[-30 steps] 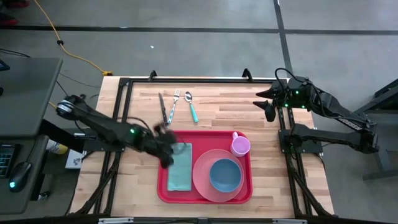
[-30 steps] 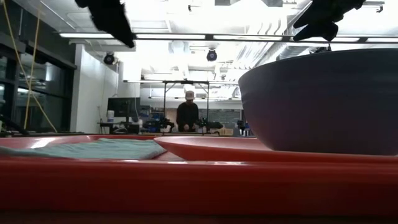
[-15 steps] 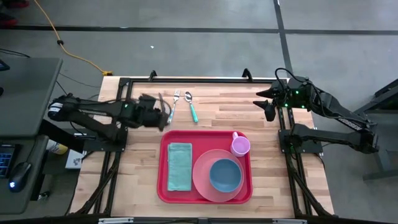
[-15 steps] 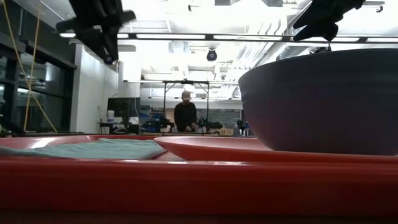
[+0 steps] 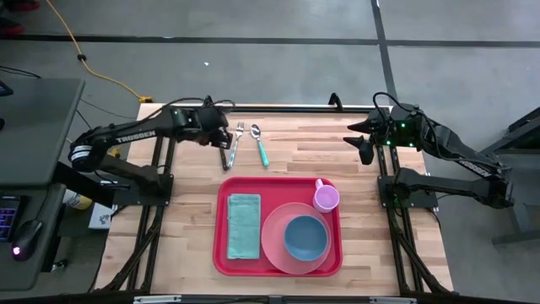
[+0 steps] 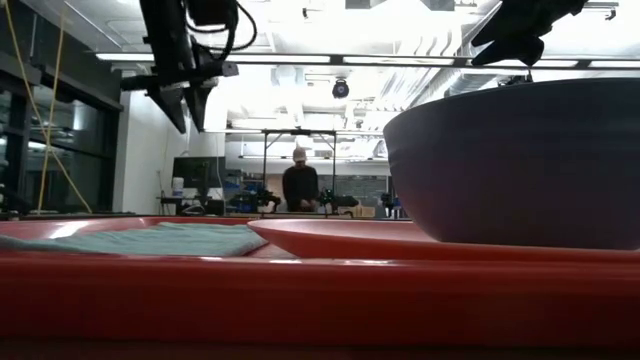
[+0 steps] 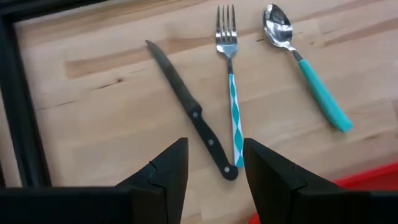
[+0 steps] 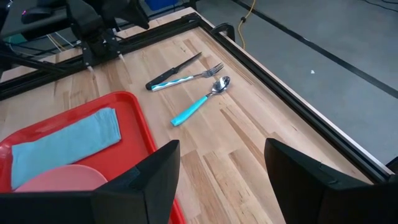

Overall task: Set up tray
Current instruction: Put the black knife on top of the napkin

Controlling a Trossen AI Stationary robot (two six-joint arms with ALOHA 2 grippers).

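The red tray point(image 5: 220, 253) lies near the table's near edge. It holds a teal napkin point(image 5: 243, 225), a pink plate point(image 5: 275, 247) with a blue bowl point(image 5: 305, 237) on it, and a pink cup point(image 5: 326, 198). A black knife point(image 7: 189, 115), a fork point(image 7: 232, 81) and a teal-handled spoon point(image 7: 308, 70) lie flat on the wood beyond the tray. My left gripper point(image 7: 213, 163) hovers open above the knife's handle end, well clear of the table in the low view point(image 6: 185, 100). My right gripper point(image 5: 361, 145) waits open at the table's far right.
Bare wood lies to the left and right of the tray and between the cutlery and the right arm. A black metal frame point(image 5: 253, 108) runs along the table's far edge and sides. A person stands far off in the room behind the table point(image 6: 301, 183).
My left gripper has moved from above the napkin's far left corner on the tray toward the table's far edge, swinging round, and now hangs over the knife and fork. The napkin lies flat on the tray. The right arm has kept still.
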